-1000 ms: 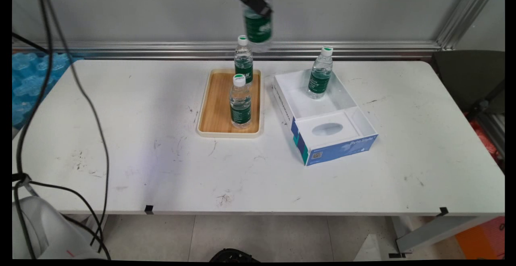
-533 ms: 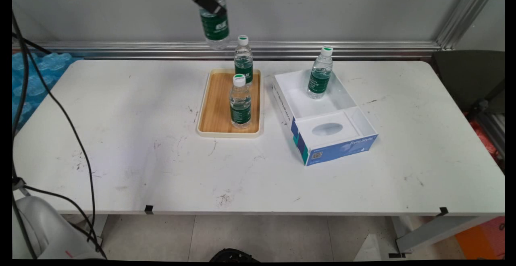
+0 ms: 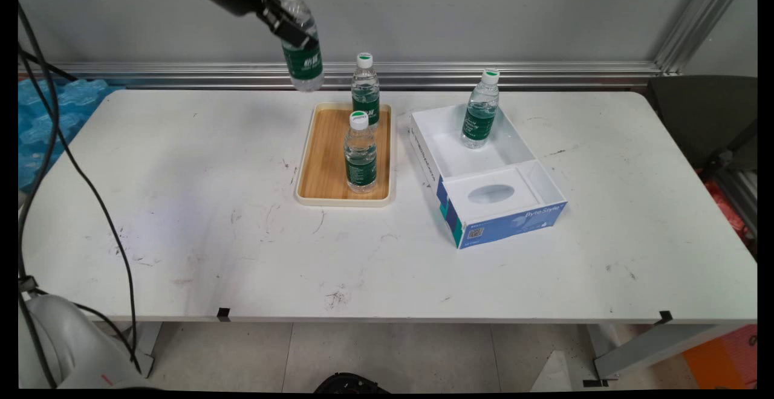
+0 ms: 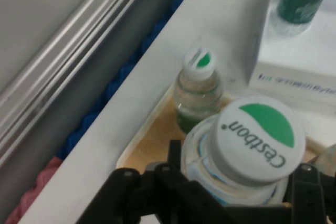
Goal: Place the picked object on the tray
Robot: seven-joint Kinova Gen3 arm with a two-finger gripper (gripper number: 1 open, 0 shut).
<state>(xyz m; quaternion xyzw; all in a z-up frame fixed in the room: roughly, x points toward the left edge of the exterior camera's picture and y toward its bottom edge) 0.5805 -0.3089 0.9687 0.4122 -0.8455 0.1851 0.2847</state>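
Note:
My gripper is shut on a clear water bottle with a green label and a white cap. It hangs high above the table's far edge, left of the wooden tray. In the hand view the held bottle's cap fills the lower right, with my gripper clamped round its body. Two more bottles stand on the tray, one at the far end and one at the near end. The hand view shows the far tray bottle below.
A white and blue box lies open right of the tray, with a fourth bottle standing in its far compartment. Black cables hang at the left. An aluminium rail runs along the wall behind the table.
My gripper has carried the held bottle to the left, from above the tray's far right to a spot left of the tray, and lowered it a little. The other bottles stayed put.

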